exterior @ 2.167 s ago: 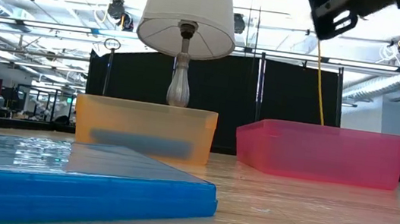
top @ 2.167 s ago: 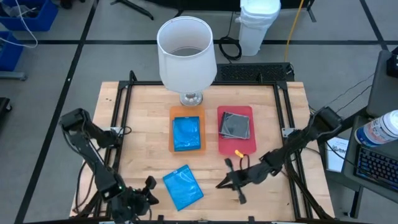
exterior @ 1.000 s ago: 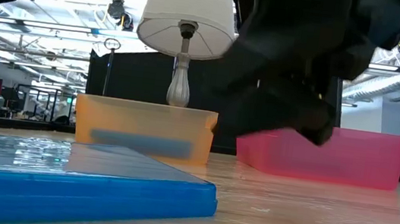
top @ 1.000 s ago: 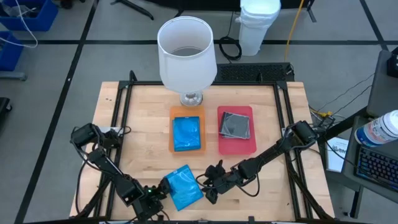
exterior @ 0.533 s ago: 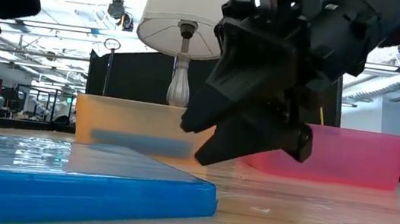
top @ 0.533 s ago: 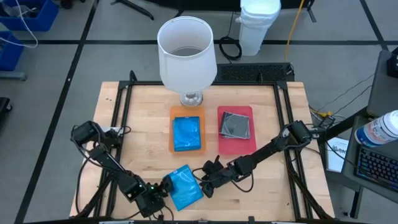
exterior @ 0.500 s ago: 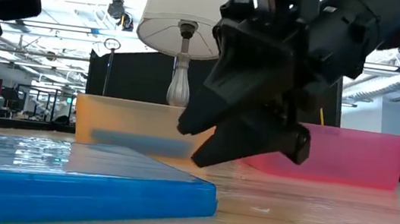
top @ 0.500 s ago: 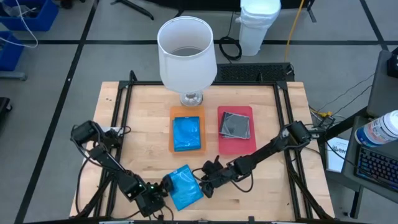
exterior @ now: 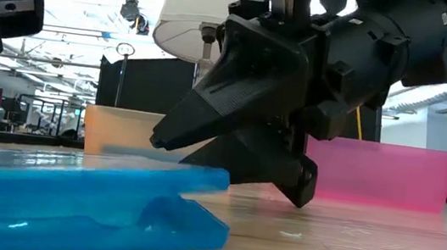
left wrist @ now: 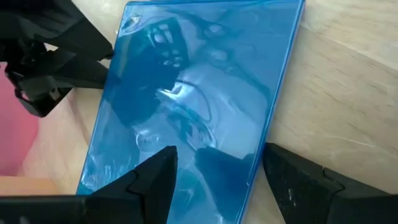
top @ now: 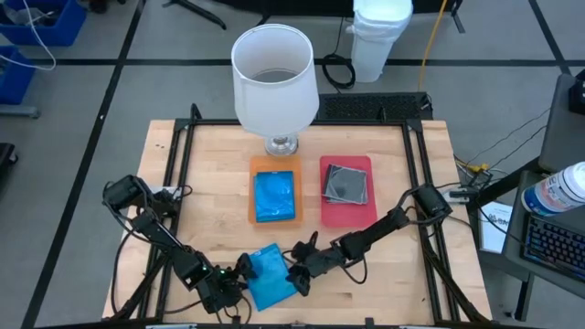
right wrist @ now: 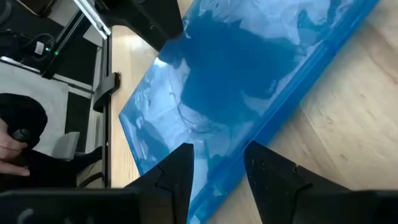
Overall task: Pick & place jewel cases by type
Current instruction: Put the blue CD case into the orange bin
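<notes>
A: So, from above, where does the loose blue jewel case (top: 271, 277) lie?

B: Near the table's (top: 210, 201) front edge, tilted, with the left gripper (top: 239, 274) at its left edge and the right gripper (top: 297, 274) at its right edge. A second blue case (top: 275, 195) lies in the orange tray (top: 253, 167), and grey cases (top: 345, 184) lie in the red tray (top: 364, 167) (both trays sit just in front of the white lamp (top: 274, 77)).

A: And level with the table?

B: The blue jewel case (exterior: 87, 194) has its right edge raised off the wood, and the right gripper (exterior: 202, 161) has one finger over that edge and one under it. The left arm shows at the picture's left border.

A: The left wrist camera?

B: The left gripper's (left wrist: 214, 174) fingers stand apart, and the case (left wrist: 199, 93) corner reaches in between them; I cannot tell whether they touch it.

A: The right wrist camera?

B: The right gripper's (right wrist: 217, 168) fingers (right wrist: 177, 171) straddle the case's (right wrist: 242, 74) edge, a narrow gap apart. Whether they pinch it, I cannot tell.
</notes>
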